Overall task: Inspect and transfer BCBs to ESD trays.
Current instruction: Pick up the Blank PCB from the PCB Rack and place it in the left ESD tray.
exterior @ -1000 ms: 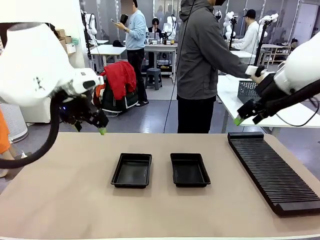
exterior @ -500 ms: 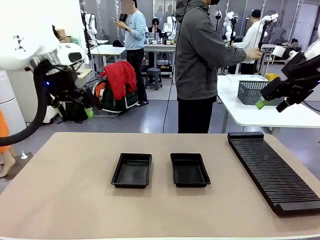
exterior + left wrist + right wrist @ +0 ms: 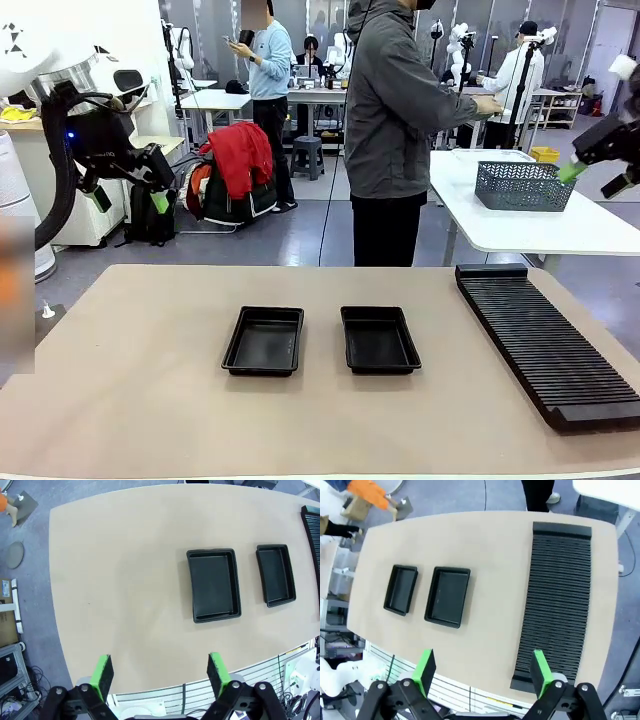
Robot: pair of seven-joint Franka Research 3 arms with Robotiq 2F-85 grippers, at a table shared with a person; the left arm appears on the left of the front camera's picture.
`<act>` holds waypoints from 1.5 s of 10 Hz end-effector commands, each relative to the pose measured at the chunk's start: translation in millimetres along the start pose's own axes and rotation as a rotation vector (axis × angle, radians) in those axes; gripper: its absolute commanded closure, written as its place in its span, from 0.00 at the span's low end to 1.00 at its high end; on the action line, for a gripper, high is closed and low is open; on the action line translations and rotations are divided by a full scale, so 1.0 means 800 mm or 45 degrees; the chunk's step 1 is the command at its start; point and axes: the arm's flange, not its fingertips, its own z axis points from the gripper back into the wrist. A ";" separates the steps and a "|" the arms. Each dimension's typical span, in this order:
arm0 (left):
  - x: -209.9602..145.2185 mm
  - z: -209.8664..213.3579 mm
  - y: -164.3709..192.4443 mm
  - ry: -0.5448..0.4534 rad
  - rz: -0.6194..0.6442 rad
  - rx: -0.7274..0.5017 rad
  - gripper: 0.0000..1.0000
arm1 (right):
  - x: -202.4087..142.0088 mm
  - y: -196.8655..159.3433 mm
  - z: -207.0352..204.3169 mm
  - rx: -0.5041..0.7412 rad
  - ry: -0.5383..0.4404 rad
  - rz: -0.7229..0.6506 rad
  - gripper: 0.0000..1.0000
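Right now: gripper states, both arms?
Left gripper: open, holding nothing.
Right gripper: open, holding nothing.

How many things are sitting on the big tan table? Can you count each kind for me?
Black trays: 2
Black ribbed rack: 1
Total: 3
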 end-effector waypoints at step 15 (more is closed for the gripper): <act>-0.004 0.011 0.013 0.006 0.102 -0.020 0.00 | 0.009 -0.044 0.050 0.003 -0.051 -0.171 0.00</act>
